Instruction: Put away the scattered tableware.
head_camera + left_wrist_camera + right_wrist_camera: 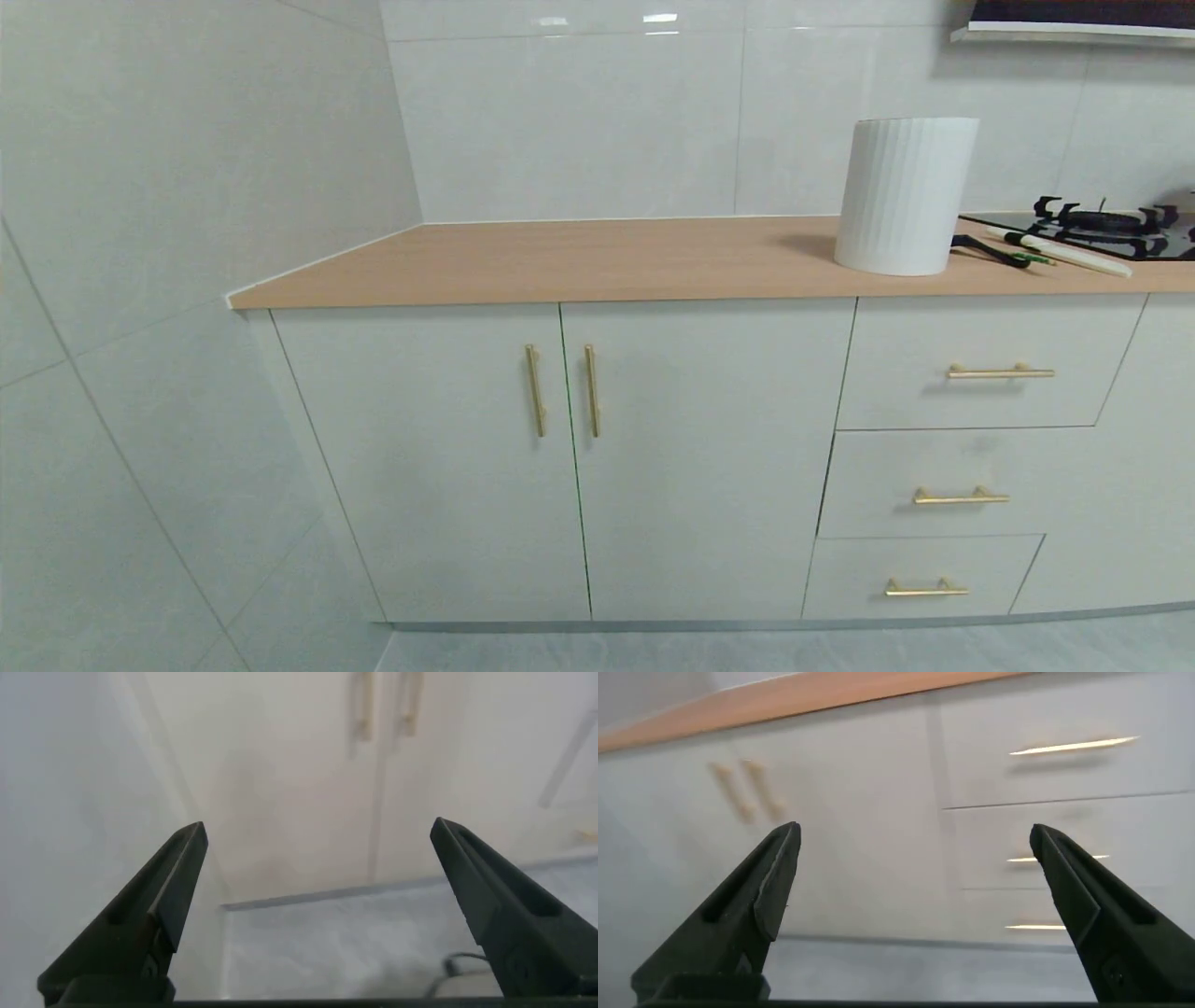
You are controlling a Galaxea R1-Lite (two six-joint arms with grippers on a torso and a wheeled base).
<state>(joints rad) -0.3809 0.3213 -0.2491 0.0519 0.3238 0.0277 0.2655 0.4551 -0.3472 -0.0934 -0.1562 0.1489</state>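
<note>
A tall white ribbed holder [904, 195] stands on the wooden countertop [579, 257] toward the right. Just right of it lie scattered utensils: a black-handled one [991, 250] and a white-handled one [1074, 254], at the edge of the stove. My left gripper [320, 835] is open and holds nothing; it hangs low, facing the cabinet doors and the floor. My right gripper [915, 840] is also open with nothing in it, low in front of the cabinet doors and the drawers.
A black gas stove [1111, 229] sits at the far right of the counter. Below are two cabinet doors with gold handles [563, 389] and three drawers [990, 371]. A tiled wall [140, 233] closes the left side. Grey floor runs below the cabinet.
</note>
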